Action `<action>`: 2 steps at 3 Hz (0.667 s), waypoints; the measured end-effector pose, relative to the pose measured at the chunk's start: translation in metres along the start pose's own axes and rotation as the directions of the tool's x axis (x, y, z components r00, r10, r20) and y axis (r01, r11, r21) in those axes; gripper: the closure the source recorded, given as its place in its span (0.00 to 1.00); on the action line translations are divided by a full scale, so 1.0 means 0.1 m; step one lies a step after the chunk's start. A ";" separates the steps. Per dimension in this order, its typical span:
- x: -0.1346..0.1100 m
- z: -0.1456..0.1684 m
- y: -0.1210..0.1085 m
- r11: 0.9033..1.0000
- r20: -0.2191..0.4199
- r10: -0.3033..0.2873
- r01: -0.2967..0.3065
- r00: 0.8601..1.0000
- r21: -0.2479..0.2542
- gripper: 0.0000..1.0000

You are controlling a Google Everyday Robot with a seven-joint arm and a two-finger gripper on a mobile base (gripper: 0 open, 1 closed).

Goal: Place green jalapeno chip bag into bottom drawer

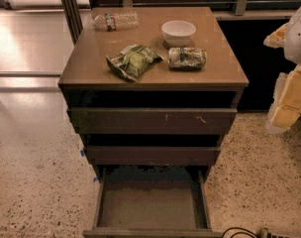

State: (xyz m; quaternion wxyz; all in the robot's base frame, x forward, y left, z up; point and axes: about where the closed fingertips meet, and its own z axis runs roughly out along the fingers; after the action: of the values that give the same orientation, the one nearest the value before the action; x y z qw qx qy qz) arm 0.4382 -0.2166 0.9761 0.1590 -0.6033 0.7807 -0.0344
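Pulled fully out at the bottom of the view, the bottom drawer (150,205), a wide, shallow, dark brown wooden box, stands open with nothing in it, well below and to the left of the gripper (288,100). That gripper, a pale white-and-yellow shape, hangs at the right edge beside the cabinet, off its top; I cannot tell whether it is open or closed, and it holds nothing that I can see.

Left of the gripper and slightly farther back lies the green jalapeno chip bag (133,61), a flat, crumpled foil packet resting on the brown cabinet top (91,66) close to the front edge. Its long axis runs slantwise, from near-left to far-right.

Between gripper and bag lies a green-and-white drink can (187,58) on its side, so a straight sideways reach would likely meet the can first. Beyond the can sits a white round bowl (178,32), and farther left a clear plastic bottle (116,20) lies flat. Two upper drawers (150,120) project a little above the open one.
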 end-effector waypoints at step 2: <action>-0.32 0.29 -0.25 0.996 0.052 -0.084 0.085 0.995 -0.014 0.00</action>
State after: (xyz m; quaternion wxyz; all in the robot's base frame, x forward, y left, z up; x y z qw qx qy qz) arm 0.4769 -0.1889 0.9618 0.1725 -0.6379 0.7503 -0.0193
